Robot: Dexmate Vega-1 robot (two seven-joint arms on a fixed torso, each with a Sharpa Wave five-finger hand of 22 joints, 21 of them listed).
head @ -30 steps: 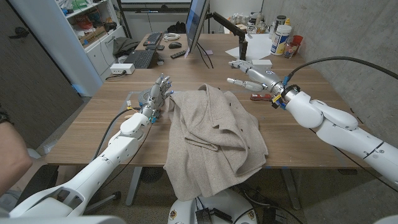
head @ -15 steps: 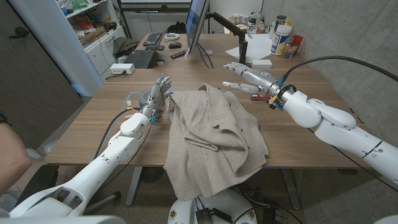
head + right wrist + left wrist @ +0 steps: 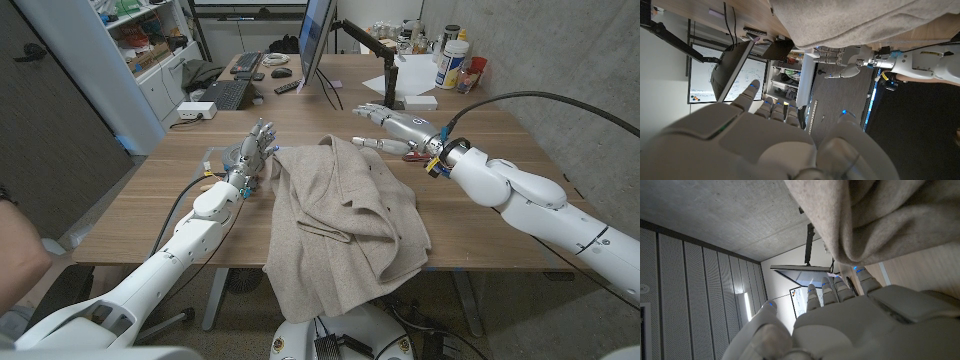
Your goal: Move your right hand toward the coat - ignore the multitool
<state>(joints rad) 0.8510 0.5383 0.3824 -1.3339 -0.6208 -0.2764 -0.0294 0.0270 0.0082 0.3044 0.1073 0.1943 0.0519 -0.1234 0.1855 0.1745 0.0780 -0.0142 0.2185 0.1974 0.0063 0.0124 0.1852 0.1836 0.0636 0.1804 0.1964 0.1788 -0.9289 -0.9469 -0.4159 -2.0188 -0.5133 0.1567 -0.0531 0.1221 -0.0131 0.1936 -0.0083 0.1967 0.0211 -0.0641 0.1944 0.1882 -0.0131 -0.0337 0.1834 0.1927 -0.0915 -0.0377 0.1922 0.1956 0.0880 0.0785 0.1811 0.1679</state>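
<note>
The coat (image 3: 345,225), a beige heap, fills the lower middle of the head view, its hem hanging over the near edge of the wooden surface (image 3: 150,205) and its collar end bunched toward the centre. In the left wrist view its folds (image 3: 890,215) hang across the upper right.

Left of centre, the left hand (image 3: 255,150) stands with fingers pointing up and apart, holding nothing, just beside the coat's left edge; whether it touches the cloth I cannot tell.

Right of centre and a little farther back, the right hand (image 3: 385,125) hovers with fingers spread and extended toward picture left, empty, near the coat's far right corner but apart from it. The right wrist view shows the palm side of this hand (image 3: 755,145) with the coat (image 3: 865,22) along the upper part of the frame.

Just under the right hand, partly hidden by the wrist, lies a small dark reddish object, probably the multitool (image 3: 412,155); it is too covered to be sure.

The risk from here, as I judge it, is that the hand drops low on its way and knocks or drags the multitool, since it lies just beneath the wrist. A sweep too far could also snag the cloth and pull the overhanging coat off the surface.

Farther back stand a monitor (image 3: 316,35), a keyboard (image 3: 228,93) and bottles (image 3: 452,60).
</note>
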